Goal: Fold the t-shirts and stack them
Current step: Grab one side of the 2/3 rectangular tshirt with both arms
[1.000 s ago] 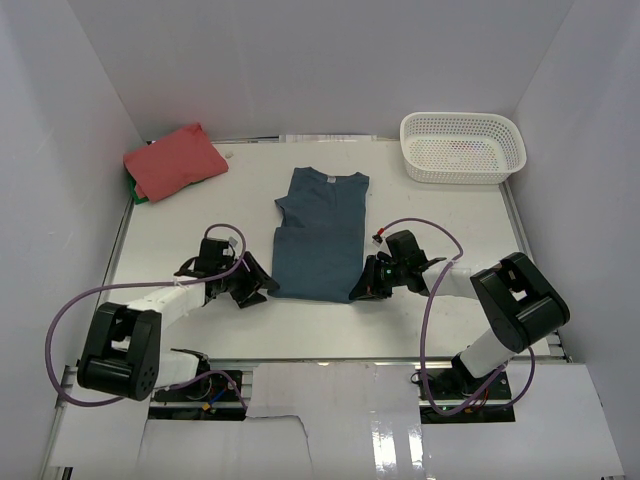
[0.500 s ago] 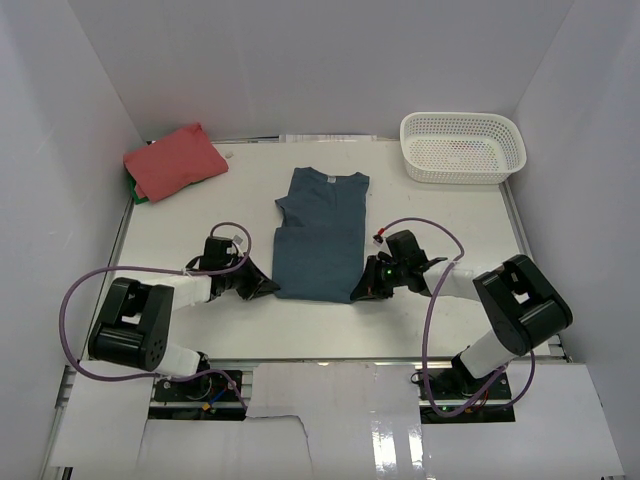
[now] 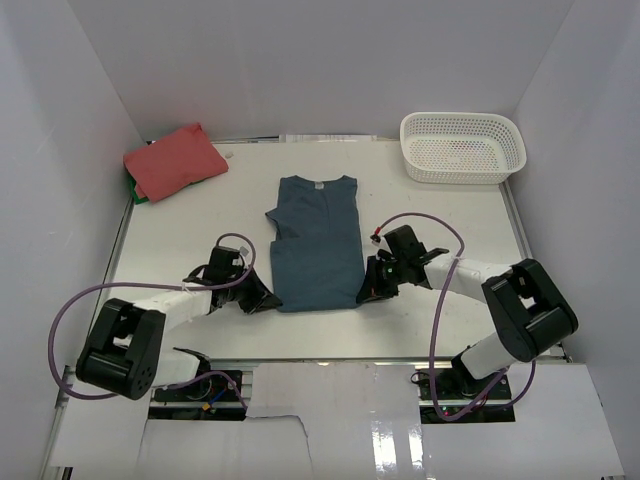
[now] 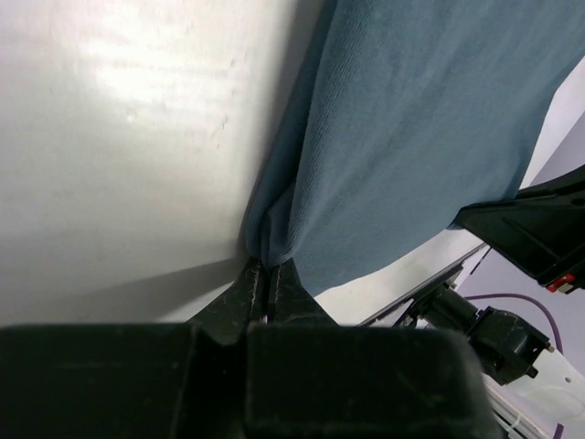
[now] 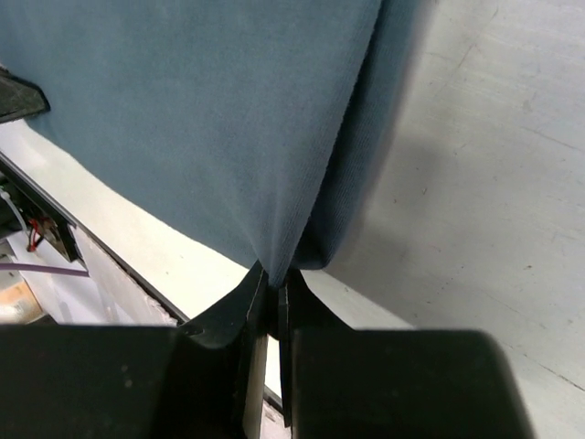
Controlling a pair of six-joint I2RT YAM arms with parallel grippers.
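top cam: the teal-blue tee [image 3: 318, 240] lies flat in the middle of the table [image 3: 180, 230], neck at the far end and hem at the near end. it looks folded in narrow, with a bit of sleeve poking out on the left. the left gripper [image 3: 268, 297] is down at the near-left hem corner and the right gripper [image 3: 366, 291] is at the near-right corner, both low on the table. the coral-red tee [image 3: 175, 160] sits folded in the far-left corner on something green [image 3: 137, 196]. can't tell what that is from here. the white basket [image 3: 462, 147] is far right, well apart from everything.

left wrist cam: the fingers [image 4: 239, 293] are pressed together with a bunched corner of teal fabric pinched between the tips. the rest of the shirt spreads away to the right over the white surface.

right wrist cam: same deal. the fingers [image 5: 233, 306] are clamped tight on a fold of the teal hem, the cloth fans out up and left from the pinch, and there's bare table on the right.
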